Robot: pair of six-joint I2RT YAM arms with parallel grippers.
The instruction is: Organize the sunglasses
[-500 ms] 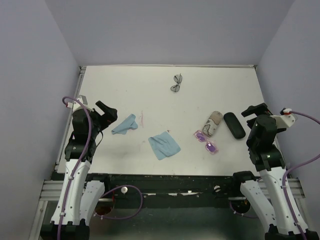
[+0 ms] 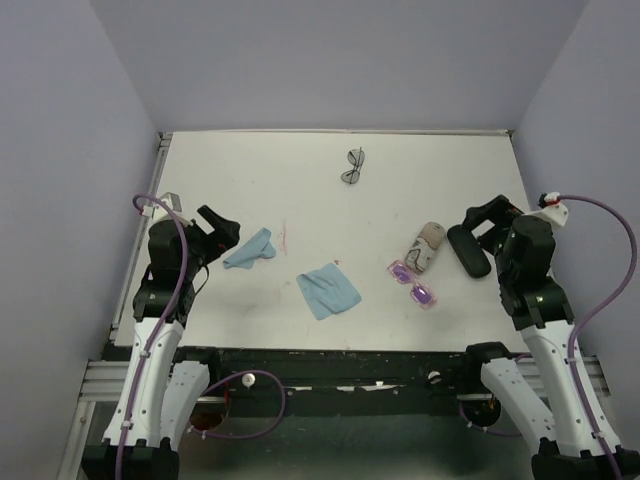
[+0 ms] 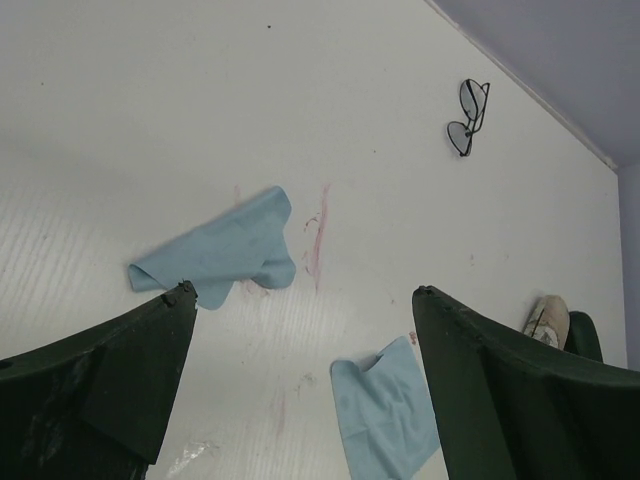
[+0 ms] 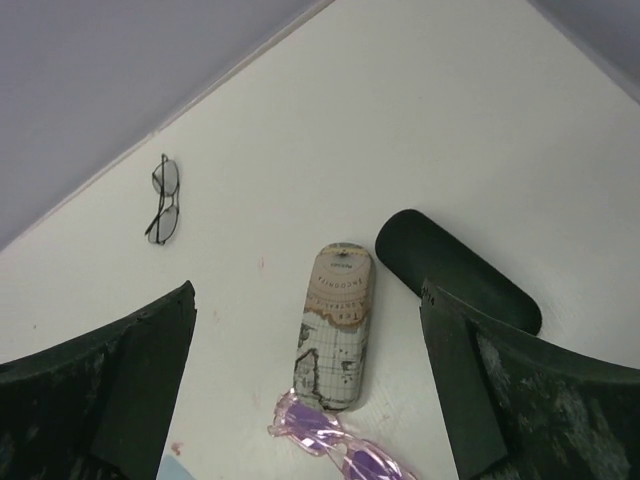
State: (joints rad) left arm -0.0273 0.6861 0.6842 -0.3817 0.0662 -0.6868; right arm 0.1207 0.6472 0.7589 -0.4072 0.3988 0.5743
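With the left gripper [image 2: 218, 225] and right gripper [image 2: 483, 218] both spread wide and empty, the pink pair [image 2: 414, 284] lay right, by the pouch [image 2: 427, 246], the dark pair [image 2: 353, 166] far back, so a careless grab might snag the pouch too.

Translucent pink plastic sunglasses [image 4: 325, 437], matt black case [image 4: 452, 265]

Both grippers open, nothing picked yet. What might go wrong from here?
1. The translucent pink-purple sunglasses lie against the beige map-print soft pouch; the open right gripper may drag the pouch along.
2. The thin dark-framed sunglasses lie flat near the table's far edge: probably a long reach, and a pinch may slip off the thin frame.
3. The black oblong hard case sits close beside the pouch and might get knocked.
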